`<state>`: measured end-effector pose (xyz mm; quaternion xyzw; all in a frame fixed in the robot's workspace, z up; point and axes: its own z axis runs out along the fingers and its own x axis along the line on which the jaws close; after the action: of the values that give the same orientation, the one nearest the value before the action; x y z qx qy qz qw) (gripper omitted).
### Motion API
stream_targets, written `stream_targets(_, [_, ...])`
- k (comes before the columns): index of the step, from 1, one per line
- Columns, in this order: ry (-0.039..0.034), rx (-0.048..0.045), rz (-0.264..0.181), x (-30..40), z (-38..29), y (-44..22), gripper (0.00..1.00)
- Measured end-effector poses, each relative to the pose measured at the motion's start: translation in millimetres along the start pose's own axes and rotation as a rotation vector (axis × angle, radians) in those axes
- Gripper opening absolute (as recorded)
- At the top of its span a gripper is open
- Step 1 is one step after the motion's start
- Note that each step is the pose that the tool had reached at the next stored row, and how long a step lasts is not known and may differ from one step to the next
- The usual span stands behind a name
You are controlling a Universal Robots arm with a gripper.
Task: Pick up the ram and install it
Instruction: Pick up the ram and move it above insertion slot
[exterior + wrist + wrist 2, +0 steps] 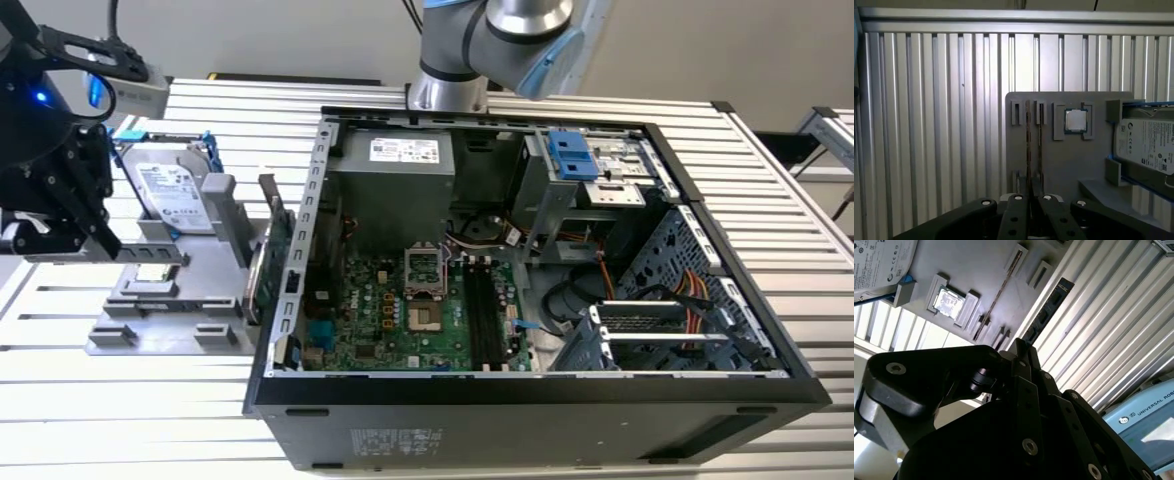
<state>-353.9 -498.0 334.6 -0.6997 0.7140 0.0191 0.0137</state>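
Tool (1030, 194) fingers sit together, gripping a stick of ram, hovering above the grey holder (1064, 170) on the table (929, 130); another stick (1028, 140) stands on edge in its slots, not yet lifted, presumably so its flat faces can be pinched from above.

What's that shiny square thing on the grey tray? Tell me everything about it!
It's a small square chip with a dull silver metal top and a thin dark-green rim. It lies flat, face up, in a pocket of the grey tray, framed by raised grey blocks. The hard drive sits to one side of it and the narrow slots to the other. Only the tray touches it.
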Motion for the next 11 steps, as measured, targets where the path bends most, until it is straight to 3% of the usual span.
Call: stream_targets(11, [-0.0001, -0.0001, 0.000, -0.4, -8.6, 0.1, 0.00])
